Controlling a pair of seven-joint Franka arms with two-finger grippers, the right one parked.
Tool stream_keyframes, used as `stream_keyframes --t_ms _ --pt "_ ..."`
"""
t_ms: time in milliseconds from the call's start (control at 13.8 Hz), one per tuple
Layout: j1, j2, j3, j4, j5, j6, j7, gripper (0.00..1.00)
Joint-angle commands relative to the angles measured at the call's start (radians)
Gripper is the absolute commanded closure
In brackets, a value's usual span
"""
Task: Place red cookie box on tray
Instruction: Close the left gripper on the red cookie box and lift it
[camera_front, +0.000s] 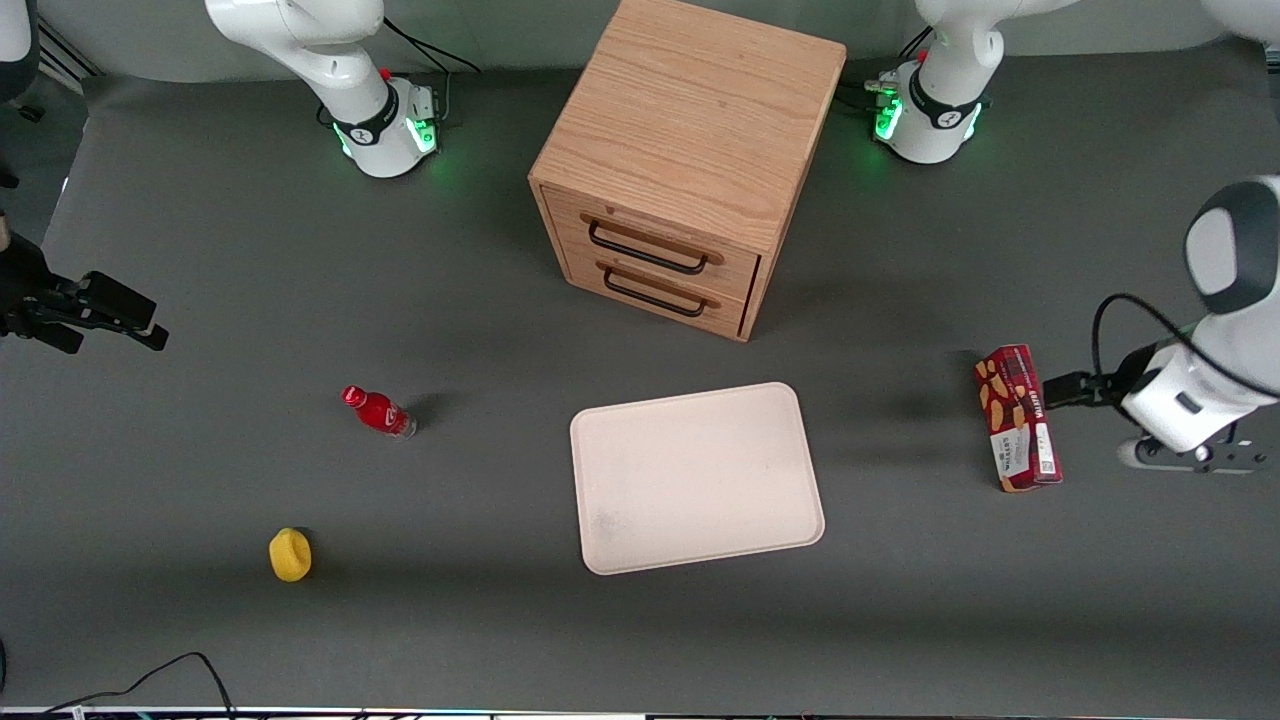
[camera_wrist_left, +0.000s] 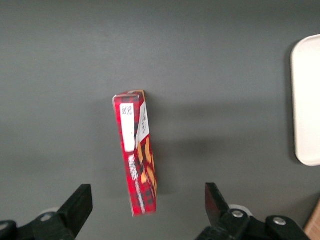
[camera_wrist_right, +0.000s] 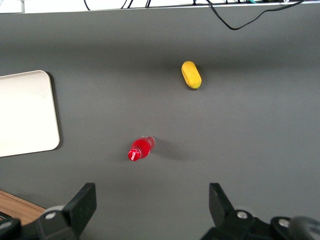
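The red cookie box (camera_front: 1018, 418) lies on the grey table toward the working arm's end, well apart from the tray. It is long and narrow, with cookie pictures and a white label. The cream-white tray (camera_front: 700, 480) lies flat in front of the drawer cabinet, nearer the front camera, with nothing on it. My left gripper (camera_front: 1062, 390) hovers beside the box, above its end farther from the front camera. In the left wrist view the box (camera_wrist_left: 135, 150) runs lengthwise between the gripper's (camera_wrist_left: 146, 192) wide-open fingers, below them and untouched. The tray's edge (camera_wrist_left: 307, 100) also shows there.
A wooden two-drawer cabinet (camera_front: 690, 150) stands farther from the front camera than the tray. A small red bottle (camera_front: 378, 411) and a yellow object (camera_front: 290, 555) lie toward the parked arm's end; both show in the right wrist view, the bottle (camera_wrist_right: 140, 148) and the yellow object (camera_wrist_right: 191, 74).
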Motion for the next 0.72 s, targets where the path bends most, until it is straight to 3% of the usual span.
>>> stream_keyframes --t_ms 0,145,361,506,651 --pt "0.010 0.112 0.003 -0.021 -0.009 0.108 -0.011 0.00" --pt "0.060 0.116 0.001 -0.143 -0.010 0.284 -0.007 0.00" --pt "0.062 0.138 0.003 -0.173 -0.004 0.331 0.001 0.08" --pt "0.073 0.141 0.003 -0.191 -0.003 0.334 -0.001 0.38" --pt "0.073 0.129 0.003 -0.213 -0.003 0.336 -0.001 0.95"
